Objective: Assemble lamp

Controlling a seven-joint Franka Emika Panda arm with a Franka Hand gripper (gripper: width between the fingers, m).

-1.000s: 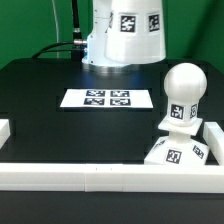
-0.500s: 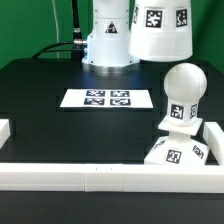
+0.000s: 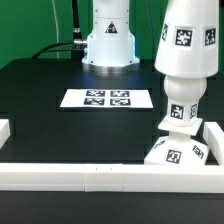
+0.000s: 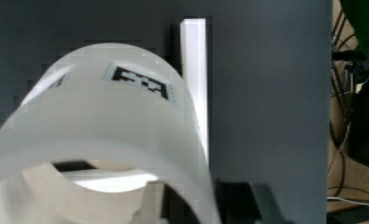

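- Over the bulb (image 3: 181, 103), at the exterior view's right, the shade (image 3: 187, 40) covers the top of its round head.
- Bulb stands on the base (image 3: 180, 151), on the counter (image 3: 60, 105).
- Pincer state: closed on the shade.

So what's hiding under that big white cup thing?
The shade is held over the bulb, hiding the top of its round head. The bulb's lower part shows below, standing in the base.

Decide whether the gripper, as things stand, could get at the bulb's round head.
Probably not: the shade covers the top of the bulb head, leaving only its lower part and stem showing above the base.
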